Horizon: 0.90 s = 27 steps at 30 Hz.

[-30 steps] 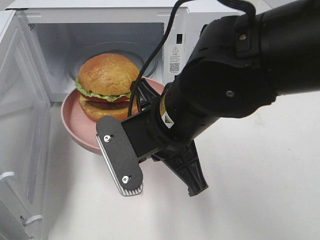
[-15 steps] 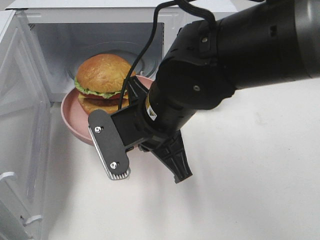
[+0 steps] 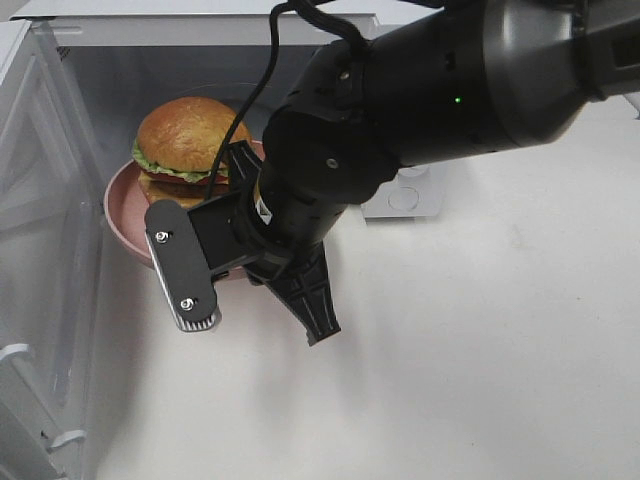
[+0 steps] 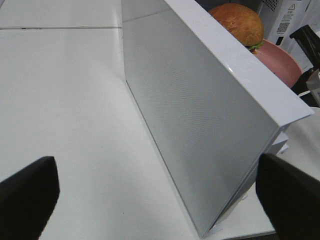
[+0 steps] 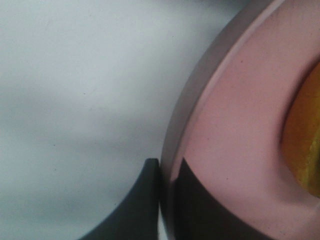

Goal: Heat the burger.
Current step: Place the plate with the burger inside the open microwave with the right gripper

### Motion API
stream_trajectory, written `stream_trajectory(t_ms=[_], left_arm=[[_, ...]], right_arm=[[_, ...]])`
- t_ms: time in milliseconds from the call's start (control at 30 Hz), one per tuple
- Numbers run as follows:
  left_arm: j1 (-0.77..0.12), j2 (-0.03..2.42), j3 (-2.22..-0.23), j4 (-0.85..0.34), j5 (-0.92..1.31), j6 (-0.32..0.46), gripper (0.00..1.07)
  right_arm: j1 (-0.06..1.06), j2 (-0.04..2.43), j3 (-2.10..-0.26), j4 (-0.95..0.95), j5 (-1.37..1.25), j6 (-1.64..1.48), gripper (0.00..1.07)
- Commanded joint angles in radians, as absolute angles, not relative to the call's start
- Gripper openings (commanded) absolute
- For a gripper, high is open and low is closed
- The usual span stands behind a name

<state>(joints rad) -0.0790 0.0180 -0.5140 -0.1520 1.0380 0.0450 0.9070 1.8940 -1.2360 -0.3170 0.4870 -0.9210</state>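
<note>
Burger: the burger (image 3: 185, 135) has a golden-brown bun with green lettuce frilling out under the top half. It sits at about 10 o'clock from the middle of the high view.
Burger's seat: it rests upright on the pink plate (image 3: 120, 215) and fills most of it. The left wrist view also shows its bun top (image 4: 237, 22) above the plate's rim (image 4: 280, 60).
Plate's place: the plate is at the mouth of the open microwave (image 3: 200, 30). Its far half is in the cavity's shadow. I cannot tell whether it rests on the floor or is held clear.
Right claw: the right gripper (image 5: 166, 172) is pinched nearly closed on the plate's rim (image 5: 235, 115), with one dark finger on each side. The burger's orange edge (image 5: 305, 140) is just beyond it.
Grip side: the arm hides the plate's edge from about 3 to 5 o'clock in the high view.
Right arm: the bulky black arm comes in from 2 o'clock and crosses the middle of the view.
Left claw: the left gripper (image 4: 159, 197) has its jaws spread as wide as they go and grasps nothing. Only two dark fingertips show.
Door: the microwave door (image 3: 40, 250) is swung open at the plate's 9 o'clock. Its grey panel (image 4: 200, 125) slants across the left wrist view.
Table: the white table (image 3: 480, 380) spreads out toward 5 o'clock.
</note>
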Motion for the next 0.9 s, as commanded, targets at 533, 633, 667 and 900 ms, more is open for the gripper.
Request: stream_trajectory(t_ms=[533, 633, 667, 900], left_arm=[[-0.084, 0.019, -0.512, -0.155, 1.032, 0.042, 1.0], [-0.084, 0.019, -0.512, -0.155, 1.032, 0.042, 1.0], [-0.084, 0.019, -0.512, -0.155, 1.032, 0.042, 1.0], [-0.084, 0.019, -0.512, -0.155, 1.032, 0.042, 1.0]], right_arm=[[0.872, 1.947, -1.352, -0.368, 0.451, -0.876, 0.0], [0.862, 1.947, -1.356, -0.372, 0.45, -0.876, 0.0], [0.862, 1.947, -1.356, -0.372, 0.45, -0.876, 0.0], [0.855, 1.995, -1.437, -0.366, 0.469, -0.86, 0.0]])
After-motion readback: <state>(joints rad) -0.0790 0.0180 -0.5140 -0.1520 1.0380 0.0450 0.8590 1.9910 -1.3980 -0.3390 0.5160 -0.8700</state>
